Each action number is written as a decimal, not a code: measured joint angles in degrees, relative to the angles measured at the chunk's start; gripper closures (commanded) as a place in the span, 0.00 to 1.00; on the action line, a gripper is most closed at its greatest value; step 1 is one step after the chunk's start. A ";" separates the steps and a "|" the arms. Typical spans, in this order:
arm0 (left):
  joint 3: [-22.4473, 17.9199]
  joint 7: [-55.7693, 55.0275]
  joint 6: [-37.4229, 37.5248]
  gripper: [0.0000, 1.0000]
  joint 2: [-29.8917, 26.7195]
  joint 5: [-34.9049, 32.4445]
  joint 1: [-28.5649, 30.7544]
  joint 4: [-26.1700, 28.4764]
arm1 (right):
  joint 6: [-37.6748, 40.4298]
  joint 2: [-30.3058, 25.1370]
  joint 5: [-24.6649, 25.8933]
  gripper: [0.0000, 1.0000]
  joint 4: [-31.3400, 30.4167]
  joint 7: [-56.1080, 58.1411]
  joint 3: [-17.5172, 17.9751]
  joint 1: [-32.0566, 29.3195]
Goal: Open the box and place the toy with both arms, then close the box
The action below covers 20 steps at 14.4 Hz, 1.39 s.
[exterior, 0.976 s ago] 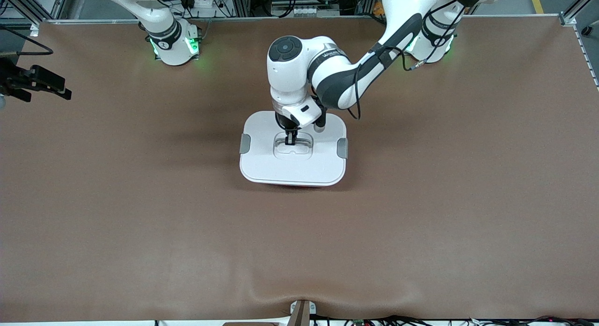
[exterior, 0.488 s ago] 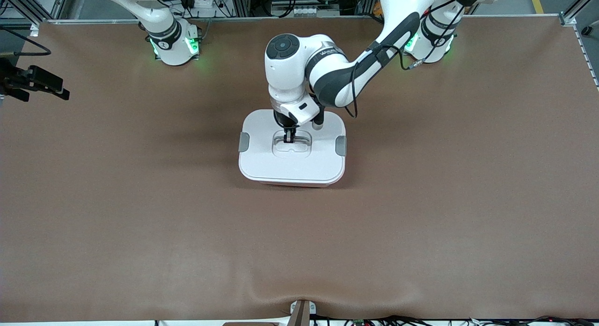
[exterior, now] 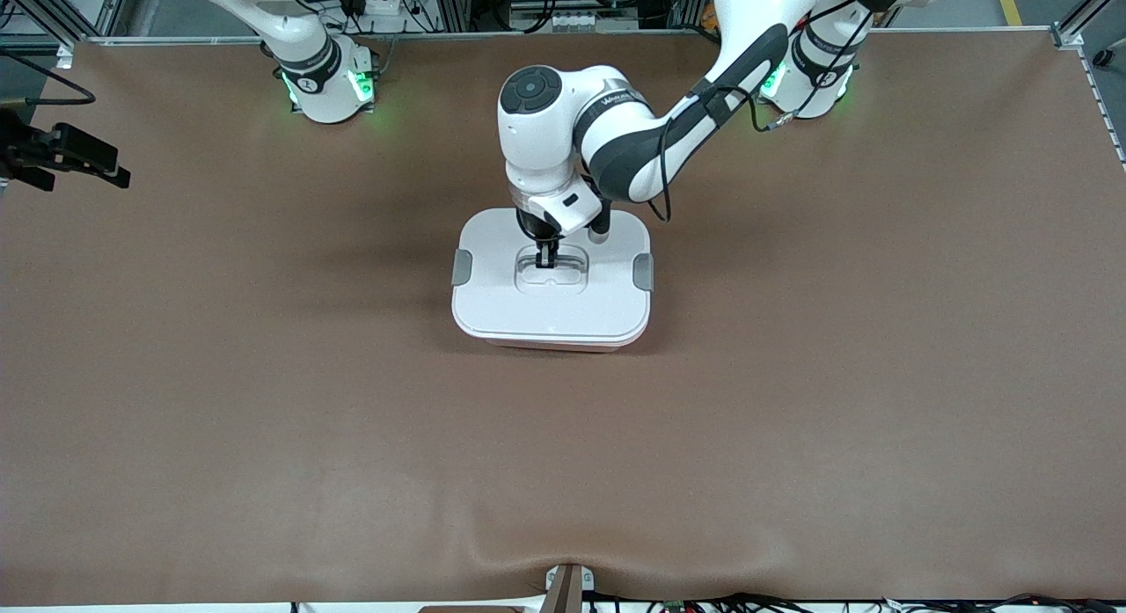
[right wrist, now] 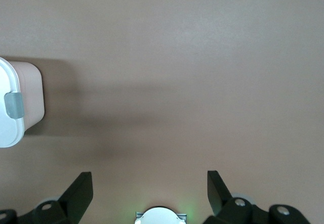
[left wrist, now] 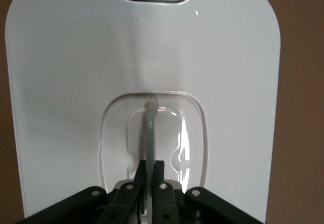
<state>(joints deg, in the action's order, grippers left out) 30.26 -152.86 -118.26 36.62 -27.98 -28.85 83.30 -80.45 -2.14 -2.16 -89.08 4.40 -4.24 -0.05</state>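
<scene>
The right claw (right wrist: 147, 196) hangs over bare surface (exterior: 264, 402) at the right arm's end, close to that edge, its fingers spread wide and empty (its wrist view shows them, along with a pink wall of the box (right wrist: 28, 95) under a grey clip (right wrist: 13, 105)). The box (exterior: 493, 305) sits mid-surface, toward the edge where the bases stand, lid (exterior: 598, 310) on. The left claw (exterior: 545, 259) is down in the lid's recess, pinched tight on the upright handle (left wrist: 150, 133); the left wrist view shows the thin grey bar between the fingers (left wrist: 163, 196). The toy appears in no view.
</scene>
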 measured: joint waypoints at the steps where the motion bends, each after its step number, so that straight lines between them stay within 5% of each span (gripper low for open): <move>1: -0.01 0.00 0.00 1.00 0.00 0.00 0.09 0.02 | 0.00 0.00 0.00 0.00 0.00 0.00 0.01 0.00; 16: -0.29 0.00 -0.03 1.00 0.37 0.00 0.67 0.18 | 0.06 0.00 0.00 0.00 0.00 -0.02 0.00 0.00; 18: -0.29 0.00 -0.03 0.80 0.40 0.00 0.67 0.18 | 0.06 0.00 0.00 0.00 0.00 -0.02 0.00 0.00; 20: -0.38 0.00 -0.01 0.16 0.43 0.05 0.70 0.16 | 0.06 0.00 0.00 0.00 0.00 -0.02 0.00 0.00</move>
<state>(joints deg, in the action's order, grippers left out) 29.88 -152.86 -118.26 37.05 -27.93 -28.15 83.46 -80.39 -2.14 -2.15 -89.08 4.38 -4.24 -0.05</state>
